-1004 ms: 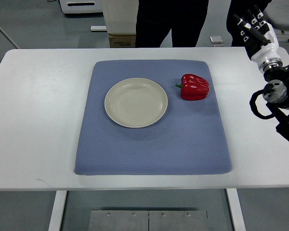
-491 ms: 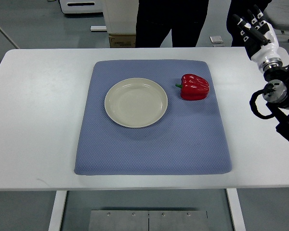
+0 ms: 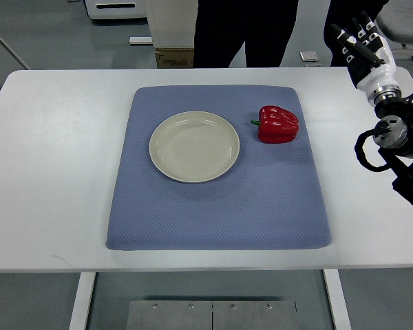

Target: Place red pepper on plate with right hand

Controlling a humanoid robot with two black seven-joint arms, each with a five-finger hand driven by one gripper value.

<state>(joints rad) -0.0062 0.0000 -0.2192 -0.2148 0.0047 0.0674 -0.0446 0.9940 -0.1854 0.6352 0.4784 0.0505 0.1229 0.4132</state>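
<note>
— Where's the red bell pepper (image 3: 278,124)?
— On the blue mat (image 3: 219,206), just right of the empty plate (image 3: 194,146), toward the table's (image 3: 55,151) far edge.
— And the right hand (image 3: 358,42)?
— Over the far right corner, fingers spread, holding nothing.

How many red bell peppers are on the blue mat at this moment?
1. The glossy red bell pepper lies on the padded blue mat, just right of the empty round cream plate, not touching it. Nothing appears to hide another.

Your right hand (image 3: 360,42) sits raised at the far right, fingers (image 3: 347,38) extended and spread, holding nothing; forearm enters from the right edge.
</note>
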